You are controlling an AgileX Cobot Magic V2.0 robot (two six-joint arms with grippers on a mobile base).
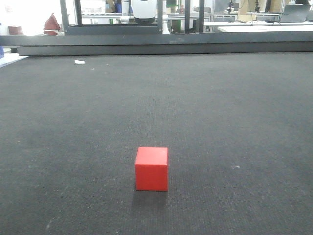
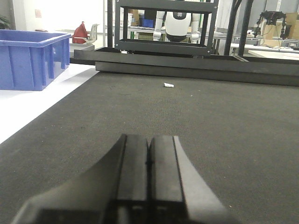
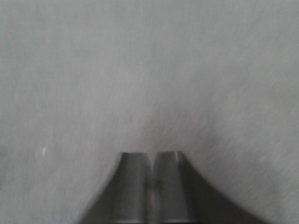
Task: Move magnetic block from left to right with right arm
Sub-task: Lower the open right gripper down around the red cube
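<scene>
The magnetic block [image 1: 151,169], a small bright red cube, rests on the dark mat in the front view, low and near the middle. Neither gripper appears in that view. In the left wrist view my left gripper [image 2: 149,137] is shut, its two dark fingers pressed together with nothing between them, low over the mat. In the right wrist view my right gripper [image 3: 151,154] is also shut and empty, above a blurred grey surface. The block shows in neither wrist view.
A small white scrap [image 1: 79,61] lies far back left on the mat [image 1: 220,107]. A dark raised rail [image 1: 161,45] borders the mat's far edge, with a black metal frame behind it. A blue plastic crate [image 2: 30,58] stands on a white surface left of the mat.
</scene>
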